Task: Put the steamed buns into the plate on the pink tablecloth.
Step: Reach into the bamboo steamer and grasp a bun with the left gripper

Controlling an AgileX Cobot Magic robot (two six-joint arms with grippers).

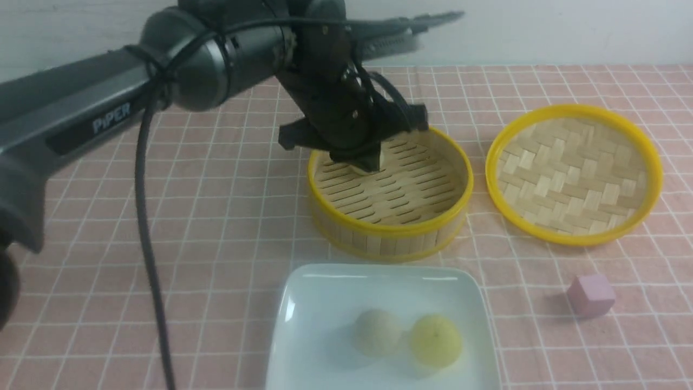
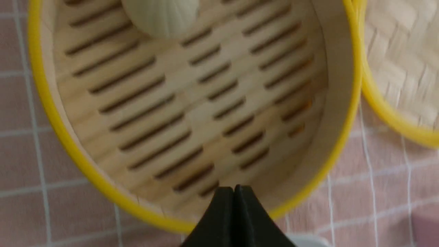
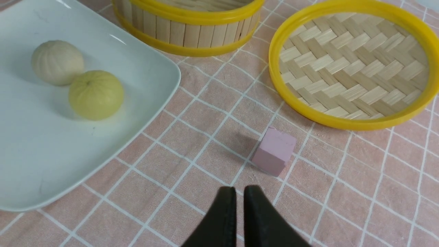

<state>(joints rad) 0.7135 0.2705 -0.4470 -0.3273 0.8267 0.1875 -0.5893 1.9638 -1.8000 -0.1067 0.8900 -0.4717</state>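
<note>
Plate: near edge of pink tablecloth — beige bun + yellow bun on it.
3rd bun: in steamer; front view mostly hides it behind L arm.
L gripper: tips pressed together, empty.
R gripper: tips nearly together, empty — seen in wrist view only.

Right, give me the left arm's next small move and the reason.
Probably open the left tool and bring it over the remaining bun: its jaws are shut on nothing above the steamer basket, while the beige bun and yellow bun already sit on the plate.
</note>
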